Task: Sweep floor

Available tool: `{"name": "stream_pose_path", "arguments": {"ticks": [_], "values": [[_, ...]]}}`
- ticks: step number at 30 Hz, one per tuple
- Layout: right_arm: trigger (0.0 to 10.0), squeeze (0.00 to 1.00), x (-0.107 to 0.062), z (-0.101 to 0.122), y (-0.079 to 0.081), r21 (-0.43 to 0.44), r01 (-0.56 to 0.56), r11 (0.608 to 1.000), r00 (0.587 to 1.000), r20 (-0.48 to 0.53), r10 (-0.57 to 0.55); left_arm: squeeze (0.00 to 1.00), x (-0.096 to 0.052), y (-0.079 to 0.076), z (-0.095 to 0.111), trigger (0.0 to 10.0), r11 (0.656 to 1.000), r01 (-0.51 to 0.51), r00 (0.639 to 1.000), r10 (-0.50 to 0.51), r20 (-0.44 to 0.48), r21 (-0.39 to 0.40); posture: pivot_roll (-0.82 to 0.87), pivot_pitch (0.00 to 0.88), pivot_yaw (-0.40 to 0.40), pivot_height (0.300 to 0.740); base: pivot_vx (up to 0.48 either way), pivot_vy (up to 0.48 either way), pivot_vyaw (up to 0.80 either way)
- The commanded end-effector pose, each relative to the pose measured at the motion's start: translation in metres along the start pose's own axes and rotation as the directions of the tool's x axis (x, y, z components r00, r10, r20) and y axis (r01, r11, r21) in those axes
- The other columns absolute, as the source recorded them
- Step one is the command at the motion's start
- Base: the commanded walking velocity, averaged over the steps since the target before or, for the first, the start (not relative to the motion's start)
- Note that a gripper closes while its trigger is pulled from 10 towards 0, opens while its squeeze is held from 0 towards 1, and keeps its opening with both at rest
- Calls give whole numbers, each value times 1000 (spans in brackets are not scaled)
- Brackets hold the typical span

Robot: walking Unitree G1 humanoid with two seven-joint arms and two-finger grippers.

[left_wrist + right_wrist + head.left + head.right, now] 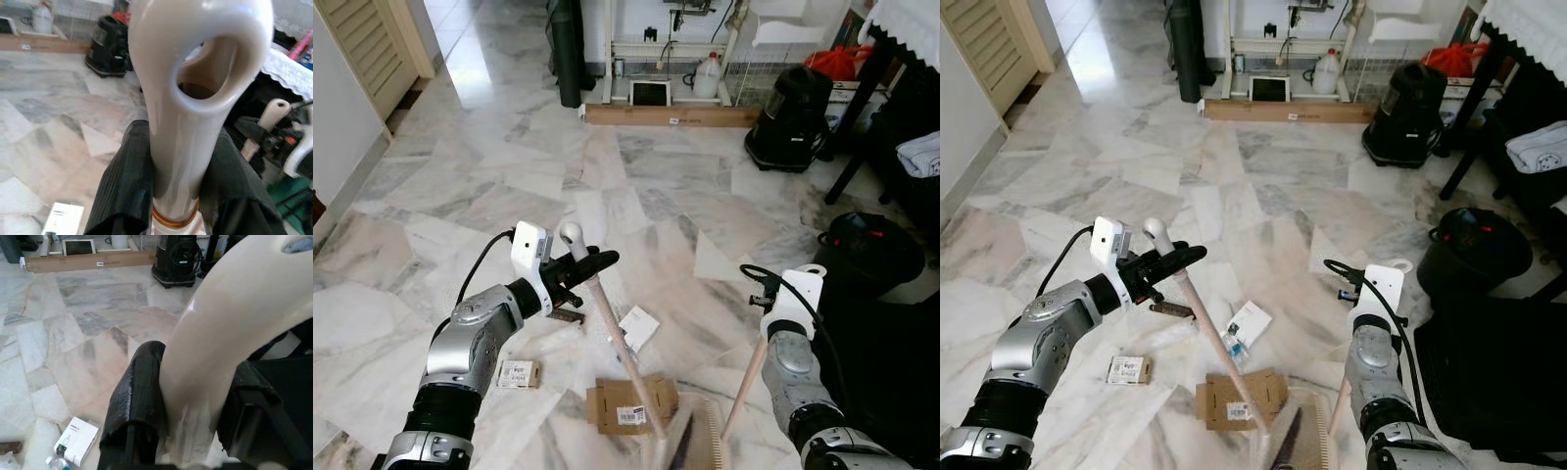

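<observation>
Left hand (592, 262): clenched on the broom handle (625, 352) just below its white looped end, fingers (122, 181) pressed on both sides.
Right hand (190, 406): clenched on the cream dustpan handle (744, 387), black fingers (134, 396) seen against it.
Broom: handle slanted down from the left hand to the bristles (690, 441), over the dustpan beside the flattened cardboard box (626, 403).
Dustpan handle: tilted, just beside the bristles, on the far side from the cardboard box.
Litter: small white box (638, 327) beyond the cardboard box; small carton (518, 373) to its left.
Black vacuum (793, 117): well beyond the cardboard box, to the right.
</observation>
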State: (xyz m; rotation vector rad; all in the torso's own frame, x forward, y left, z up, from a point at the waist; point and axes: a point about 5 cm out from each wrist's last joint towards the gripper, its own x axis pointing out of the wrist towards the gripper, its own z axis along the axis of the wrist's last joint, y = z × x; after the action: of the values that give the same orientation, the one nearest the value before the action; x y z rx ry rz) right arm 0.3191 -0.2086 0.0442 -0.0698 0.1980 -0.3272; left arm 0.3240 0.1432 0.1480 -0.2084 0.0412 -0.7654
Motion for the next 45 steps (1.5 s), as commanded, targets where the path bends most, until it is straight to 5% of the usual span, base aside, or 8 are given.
{"name": "stream_pose_path", "arguments": {"ticks": [1, 7, 16, 22, 31, 45], "values": [[10000, 0, 2, 3, -2, -48, -4, 999, 1000, 11, 5, 0, -2, 6, 28, 10000, 997, -61, 991, 54, 123, 50, -2, 0, -37, 740, 0, 0, 0], [10000, 0, 3, 3, -1, -70, -12, 998, 1000, 12, 13, 0, -8, 14, 53, 10000, 975, -198, 951, 166, 259, 104, 3, 0, -43, 740, 0, 0, 0], [10000, 0, 3, 4, -2, -69, -6, 998, 1000, 26, 8, 0, -16, 19, 62, 10000, 918, -336, 911, 260, 319, 211, 0, 0, -50, 740, 0, 0, 0], [10000, 0, 3, 13, -1, -36, -11, 999, 996, 93, 14, 0, -21, 23, 47, 10000, 886, -361, 922, 294, 251, 291, 0, 13, -52, 740, 0, 0, 0], [10000, 0, 4, 26, 3, 14, -18, 1000, 984, 179, 15, 0, -28, 23, 19, 10000, 888, -329, 944, 298, 144, 320, 0, 34, -47, 740, 0, 0, 0], [10000, 0, 2, 10, 7, -33, -20, 999, 997, 79, 23, 0, -35, 19, 7, 10000, 900, -274, 961, 270, 59, 339, 19, 74, -42, 740, 0, 0, 0]]}}
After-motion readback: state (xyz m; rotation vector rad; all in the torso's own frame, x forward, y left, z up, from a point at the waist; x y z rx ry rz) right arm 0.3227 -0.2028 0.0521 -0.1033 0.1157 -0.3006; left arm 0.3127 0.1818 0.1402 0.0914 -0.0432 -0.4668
